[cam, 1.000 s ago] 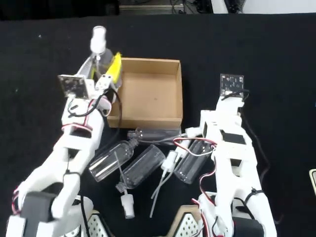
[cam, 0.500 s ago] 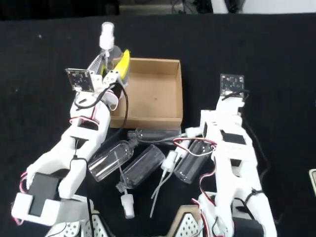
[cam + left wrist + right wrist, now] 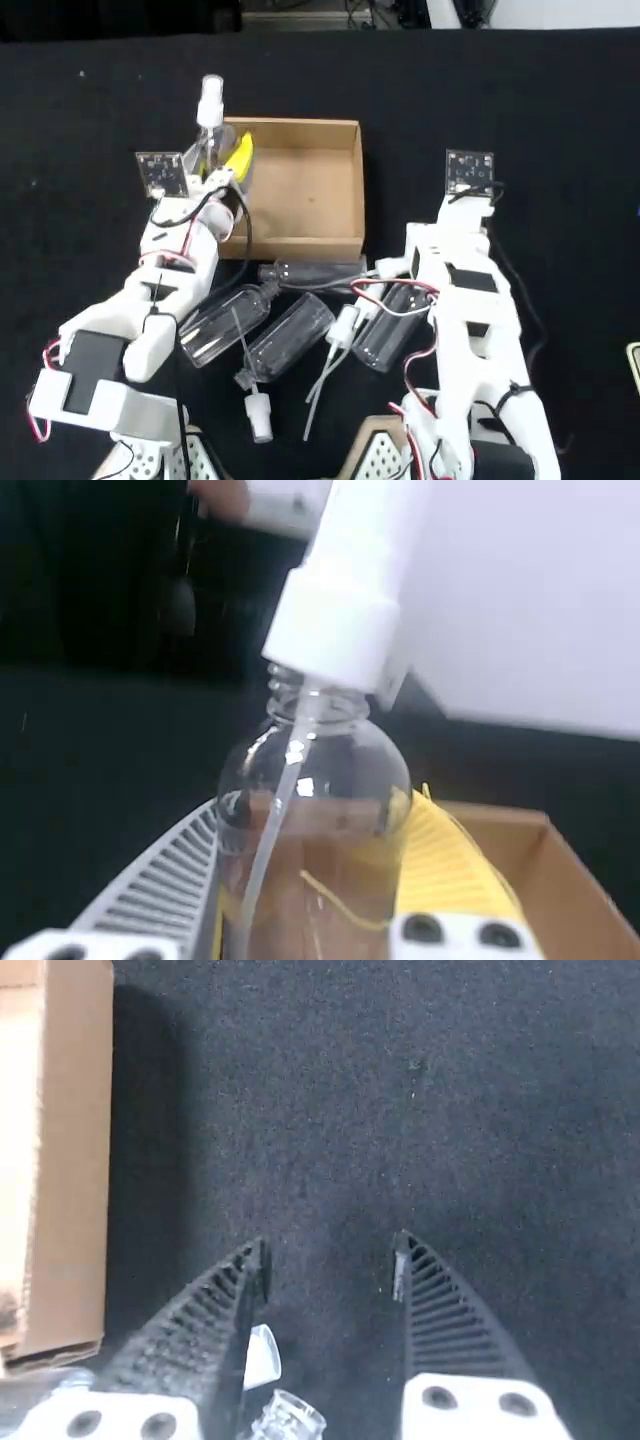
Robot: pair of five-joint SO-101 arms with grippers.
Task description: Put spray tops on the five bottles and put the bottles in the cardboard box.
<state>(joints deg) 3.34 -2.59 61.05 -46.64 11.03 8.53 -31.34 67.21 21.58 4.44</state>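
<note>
— What is seen from the high view?
— A capped bottle (image 3: 214,135) is clamped upright in the left gripper (image 3: 222,152), at the far left corner of the cardboard box (image 3: 300,245). The box is set on the bench (image 3: 560,100), left of its middle. Loose bottles (image 3: 290,335) are laid on their sides between the box's near wall and the bench's near edge. Loose spray tops (image 3: 258,412) are scattered among them.

— And from the left wrist view?
— The capped bottle (image 3: 310,820) is pinched between a grey finger and a yellow one. A white spray top (image 3: 345,590) is seated on its neck, and its tube is seen running down inside. One corner of the box (image 3: 545,870) is seen beyond the yellow finger.

— And the right wrist view?
— The right gripper (image 3: 330,1245) is held spread apart, with nothing between its fingers, over bare bench. A side wall of the box (image 3: 55,1160) is seen near it. A bottle neck (image 3: 288,1415) is seen close by the gripper's base.
</note>
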